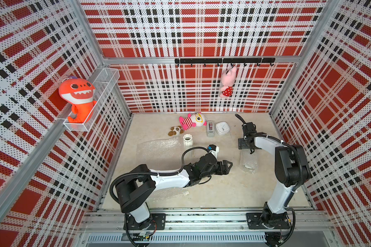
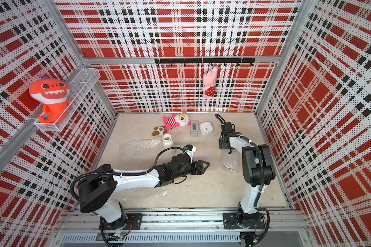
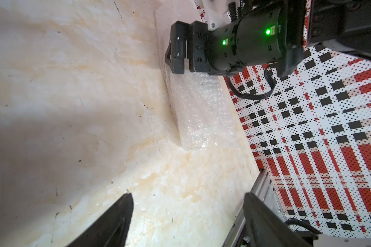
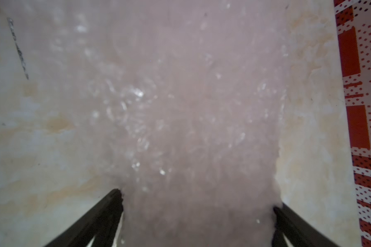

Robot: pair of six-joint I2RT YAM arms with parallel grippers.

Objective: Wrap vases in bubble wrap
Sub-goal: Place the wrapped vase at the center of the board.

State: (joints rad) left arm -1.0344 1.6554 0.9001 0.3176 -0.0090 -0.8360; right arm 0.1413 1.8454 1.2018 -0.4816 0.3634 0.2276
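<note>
A white ribbed vase [image 1: 187,142] stands upright at the edge of a flat bubble wrap sheet [image 1: 159,151], seen in both top views. To its right lies a rolled bundle of bubble wrap [image 1: 248,160] with something white showing inside. My right gripper [image 1: 246,149] points down over the bundle's far end. In the right wrist view its jaws [image 4: 197,201] stand wide apart, one on each side of the bundle [image 4: 191,107]. My left gripper [image 1: 227,166] hovers open and empty left of the bundle. The left wrist view shows bare table between its fingers [image 3: 188,195].
A tape dispenser [image 1: 210,128], a white square clock [image 1: 222,127] and two plush toys [image 1: 192,120] [image 1: 176,130] lie along the back. More bubble wrap [image 1: 169,192] lies under the left arm. An orange plush [image 1: 77,96] sits in a wall basket; a pink one [image 1: 228,82] hangs from hooks.
</note>
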